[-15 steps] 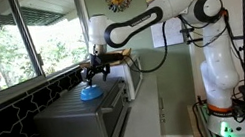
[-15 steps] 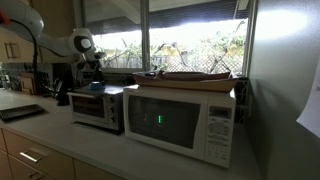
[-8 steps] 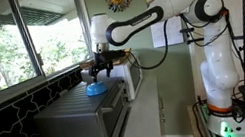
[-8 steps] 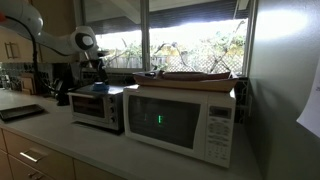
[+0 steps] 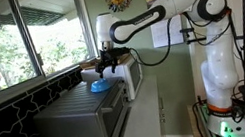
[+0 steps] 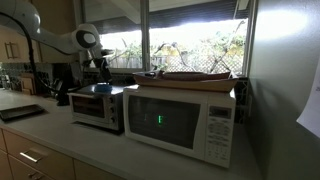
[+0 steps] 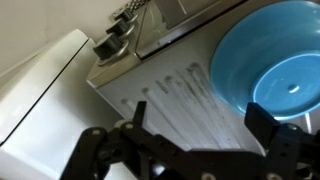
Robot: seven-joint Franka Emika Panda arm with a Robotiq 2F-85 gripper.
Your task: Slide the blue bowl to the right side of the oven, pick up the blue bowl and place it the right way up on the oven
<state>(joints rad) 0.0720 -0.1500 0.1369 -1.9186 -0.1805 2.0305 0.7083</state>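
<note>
Pale table (image 6: 45, 122) carries the appliances. Large boxy grey stainless-steel oven (image 5: 80, 116) sits on it; ribbed flat top fills the wrist view (image 7: 170, 95). White microwave box (image 6: 180, 120) stands just beside the oven. White robot arm (image 5: 154, 17) reaches from the right over the oven's far end. Small bright blue round plastic bowl (image 5: 96, 84) rests upside down on the oven top, base showing in the wrist view (image 7: 270, 60). Claw (image 5: 109, 69) hangs just above the bowl, apart from it; its fingers are spread wide with nothing between them (image 7: 195, 152).
</note>
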